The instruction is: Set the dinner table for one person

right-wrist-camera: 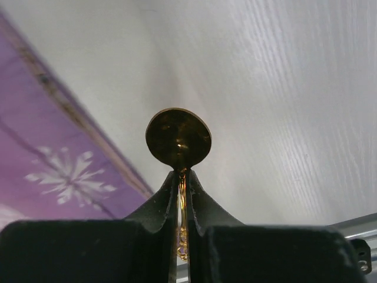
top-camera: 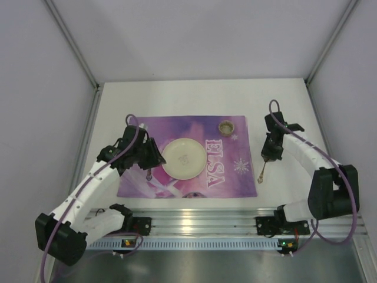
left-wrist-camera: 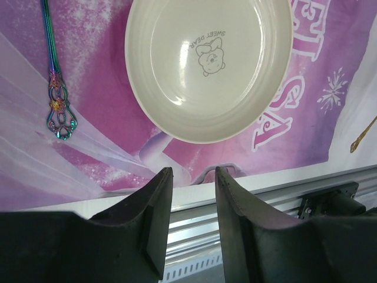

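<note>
White walls box in a white worktop (top-camera: 177, 97) with a ribbed metal rail (top-camera: 200, 221) along its near edge; this is the surface being set, and it fills the floor of the enclosure. Purple ELSA placemat (top-camera: 235, 147) lies flat mid-worktop, marking the one seat. Cream plate (top-camera: 184, 158) sits at the mat's centre, printed bear facing up, probably as the anchor for everything else. Small round cup (top-camera: 227, 126) stands on the mat's far right corner, apart from the plate, which looks like the drink spot. Iridescent utensil (left-wrist-camera: 56, 88) lies on the mat left of the plate and not touching it, with only the ornate handle in the left wrist view, so fork or knife can't be told. Left tool (left-wrist-camera: 193, 171) hangs over the mat's left part, fingers spread with nothing between them, likely parked clear. Right tool (right-wrist-camera: 183, 175) is pressed together on the neck of a gold spoon (right-wrist-camera: 178, 137), with the bowl poking out past the tips and the handle trailing back toward the rail. A grip that close to the bowl likely gives better control over where it lands. Spoon is over bare worktop just right of the mat edge, matching a right-of-plate slot. Can't tell if it touches the surface.
</note>
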Robot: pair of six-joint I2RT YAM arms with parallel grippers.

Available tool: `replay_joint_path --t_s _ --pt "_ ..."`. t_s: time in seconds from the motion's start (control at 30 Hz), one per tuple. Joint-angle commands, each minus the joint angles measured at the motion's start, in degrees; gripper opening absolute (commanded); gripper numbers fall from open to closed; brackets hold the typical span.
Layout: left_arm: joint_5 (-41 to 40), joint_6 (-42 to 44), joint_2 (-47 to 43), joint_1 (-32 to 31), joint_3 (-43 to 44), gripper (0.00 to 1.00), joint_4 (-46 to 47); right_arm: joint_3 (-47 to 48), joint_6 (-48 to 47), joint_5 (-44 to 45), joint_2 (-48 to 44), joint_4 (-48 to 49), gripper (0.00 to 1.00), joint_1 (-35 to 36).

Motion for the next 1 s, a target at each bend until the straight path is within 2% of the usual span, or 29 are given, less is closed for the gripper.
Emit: replay_joint_path --t_s 0.0,0.17,0.37,0.6,0.97 --pt "-0.98 -1.96 -2.53 -0.27 -1.61 0.4 -1.12 11.8 0.26 3.99 -6.86 -5.5 0.0 7.54" --pt "-1.51 -2.85 -3.67 -0.27 -1.7 0.39 -1.83 17.45 4.57 2.77 -5.74 -8.15 0.0 19.57" --pt "-2.74 -3.55 -4.55 -0.27 0.06 0.38 -4.28 21.93 7.82 0.04 4.45 -5.16 0.0 30.56" --pt "-4.49 -4.25 -7.36 -0.27 1.81 0.38 -7.8 24.84 8.53 -1.9 16.84 -0.77 0.0 31.9" --pt "-6.25 -5.4 -11.49 -0.27 1.99 0.38 -12.37 26.77 8.0 -1.72 25.64 3.02 0.0 31.55"
